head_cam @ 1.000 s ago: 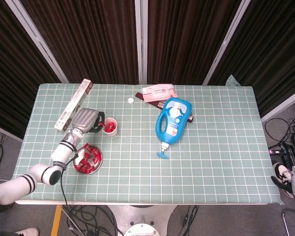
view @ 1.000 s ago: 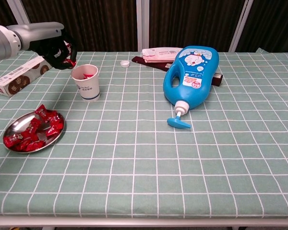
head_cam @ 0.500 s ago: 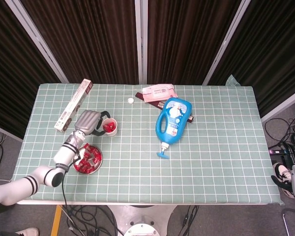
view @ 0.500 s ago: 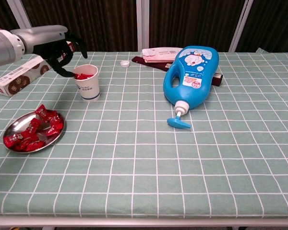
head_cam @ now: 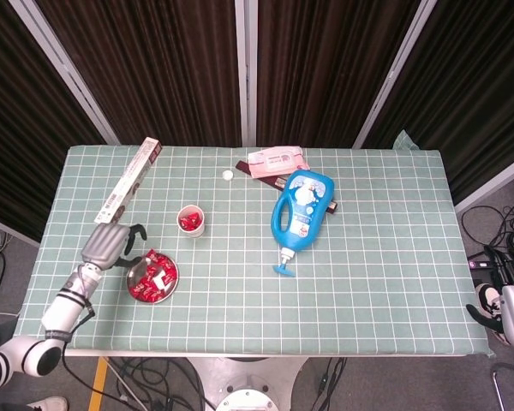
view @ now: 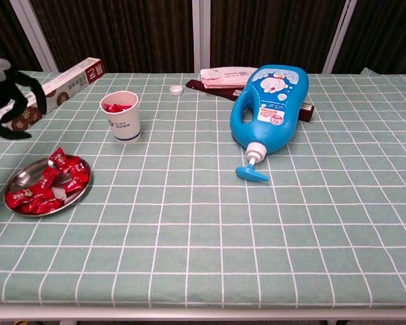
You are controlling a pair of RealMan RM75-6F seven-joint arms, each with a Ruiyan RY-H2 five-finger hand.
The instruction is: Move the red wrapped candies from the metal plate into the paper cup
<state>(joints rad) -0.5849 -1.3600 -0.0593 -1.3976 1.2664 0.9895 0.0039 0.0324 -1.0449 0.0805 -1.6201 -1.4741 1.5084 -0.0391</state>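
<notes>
Red wrapped candies [head_cam: 153, 277] lie heaped on the metal plate [view: 16, 181] near the table's front left corner, and a few more already sit inside the paper cup [view: 121, 116], which stands upright behind and to the right of the plate. Your left hand [head_cam: 110, 245] hovers just left of the plate, above the green checked tablecloth [view: 210, 223], with its dark fingers [view: 32, 86] spread and curved downward, holding nothing. Your right hand is barely seen at the right edge of the head view, off the table, and you cannot tell how its fingers lie. A long carton [head_cam: 127, 182] lies behind your left hand. A blue pump bottle [view: 271, 114] lies on its side mid-table, with a pink wipes pack [head_cam: 277, 161] and a small white cap [head_cam: 228, 175] behind it.
</notes>
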